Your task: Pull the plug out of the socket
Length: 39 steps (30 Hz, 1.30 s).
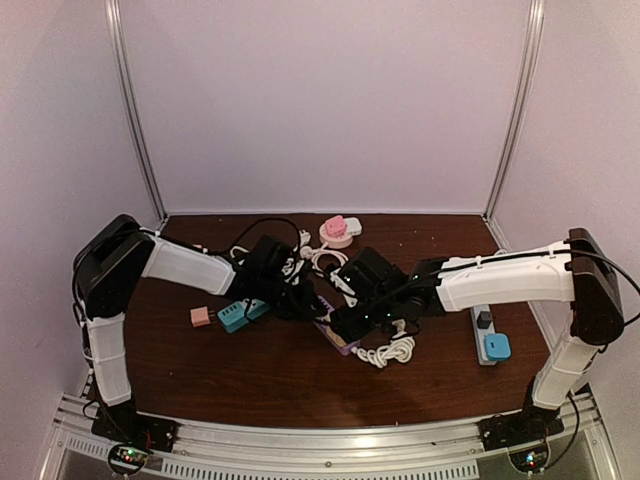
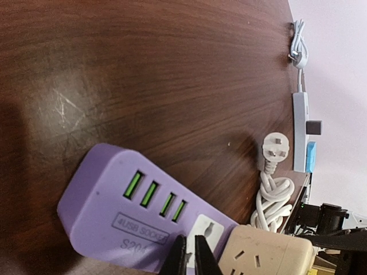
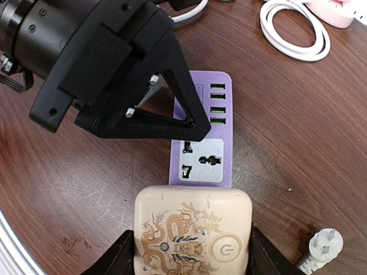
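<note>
Going left to right from where I'm sitting: a small pink block (image 1: 200, 316) and a teal power strip (image 1: 240, 314) lie side by side toward the left edge of the worktop (image 1: 250, 385).

The left hand (image 2: 187, 252) is clenched with nothing between its fingers. Its tips point down at the white socket face of the purple power strip (image 2: 103, 195), right next to the four green USB ports. I can't tell if it's actually pressing on it or just over it.

The strip lies around the middle of the worktop, and the cream plug block (image 3: 192, 229), the one with the dragon print and the power button, sits on its end. The right hand (image 1: 350, 325) is grasping that block, one finger (image 3: 117, 258) flat against each side.

Just right of that there's a loose white plug (image 2: 276, 148) with its coiled cord. Along the right edge is a white strip (image 1: 480, 322) with a blue plug (image 1: 496, 347) on it.
</note>
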Each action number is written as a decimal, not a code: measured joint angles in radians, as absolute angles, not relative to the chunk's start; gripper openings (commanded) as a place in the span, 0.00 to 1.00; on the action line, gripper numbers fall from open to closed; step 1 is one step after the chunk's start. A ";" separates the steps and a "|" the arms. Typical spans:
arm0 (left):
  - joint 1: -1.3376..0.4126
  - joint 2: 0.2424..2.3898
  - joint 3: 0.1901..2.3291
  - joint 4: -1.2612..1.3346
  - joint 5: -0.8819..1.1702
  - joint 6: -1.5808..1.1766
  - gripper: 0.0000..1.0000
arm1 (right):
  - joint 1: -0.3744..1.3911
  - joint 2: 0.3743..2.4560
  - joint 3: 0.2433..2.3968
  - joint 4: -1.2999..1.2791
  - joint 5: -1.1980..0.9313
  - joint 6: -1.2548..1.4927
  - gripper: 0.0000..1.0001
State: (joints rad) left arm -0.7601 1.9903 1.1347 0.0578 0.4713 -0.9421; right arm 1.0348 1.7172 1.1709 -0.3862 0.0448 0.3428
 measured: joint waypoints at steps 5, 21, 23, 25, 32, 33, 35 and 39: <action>-0.752 2.009 1.176 0.014 0.467 -0.913 0.08 | 1.050 1.717 1.172 -0.391 0.086 0.303 0.48; -0.752 2.016 1.199 -0.020 0.442 -0.879 0.08 | 1.024 1.717 1.187 -0.412 0.078 0.289 0.48; -0.752 2.016 1.199 -0.019 0.436 -0.879 0.08 | 1.014 1.717 1.187 -0.411 0.064 0.291 0.48; -0.752 2.016 1.198 -0.017 0.432 -0.877 0.08 | 1.007 1.717 1.187 -0.411 0.054 0.291 0.48; -0.752 2.016 1.198 -0.017 0.422 -0.869 0.08 | 0.979 1.717 1.187 -0.411 0.011 0.303 0.48; -0.752 2.016 1.198 -0.016 0.420 -0.868 0.08 | 0.974 1.717 1.187 -0.411 0.004 0.307 0.47; -0.752 2.016 1.198 -0.015 0.417 -0.867 0.08 | 0.966 1.717 1.187 -0.411 -0.009 0.314 0.47; -0.751 2.016 1.198 -0.010 0.403 -0.864 0.09 | 0.945 1.717 1.187 -0.409 -0.036 0.326 0.47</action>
State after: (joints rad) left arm -0.7513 2.0163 1.1976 -0.0105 0.4034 -0.8642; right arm 0.9451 1.7172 1.1870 -0.4088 -0.0364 0.3260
